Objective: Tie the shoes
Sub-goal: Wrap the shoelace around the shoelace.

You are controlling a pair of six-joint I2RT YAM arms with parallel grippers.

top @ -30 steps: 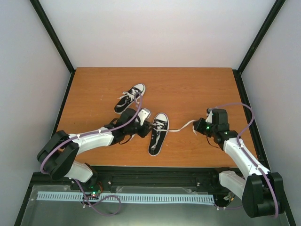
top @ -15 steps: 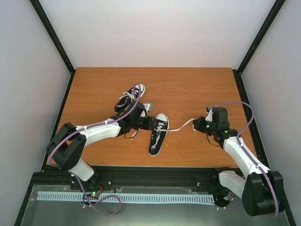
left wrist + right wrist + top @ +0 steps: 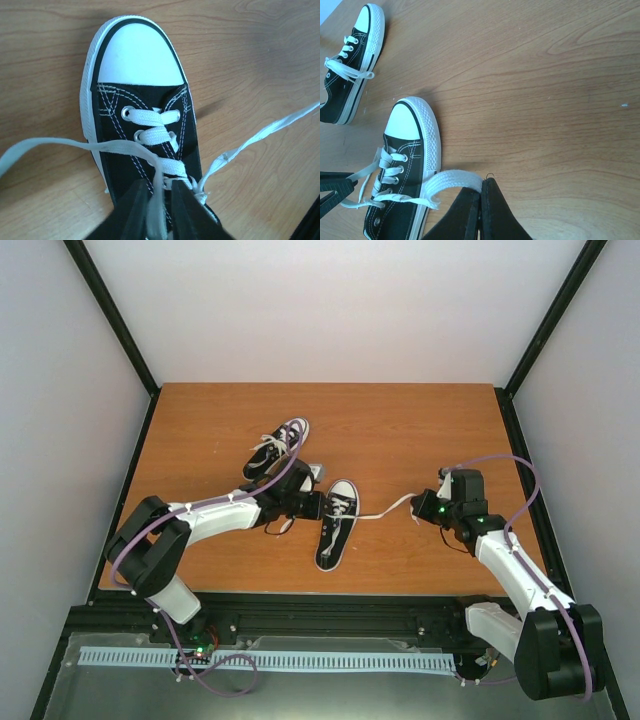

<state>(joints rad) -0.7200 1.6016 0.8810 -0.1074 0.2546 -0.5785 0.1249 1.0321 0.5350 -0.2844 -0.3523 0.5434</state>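
Two black sneakers with white toe caps lie on the table: the far shoe and the near shoe. My left gripper sits over the near shoe's lacing, its jaws nearly shut with one white lace strand between them; that strand runs off to the left. My right gripper is to the right of the near shoe, low over the table, shut on the other lace, which stretches back to the shoe.
The wooden table is bordered by black frame rails and white walls. The far shoe's laces lie loose across it. My left fingers show at the left edge of the right wrist view.
My left gripper has been closing over the near shoe's lacing, and the lace now sits between its jaws. The right arm has held still with its lace.
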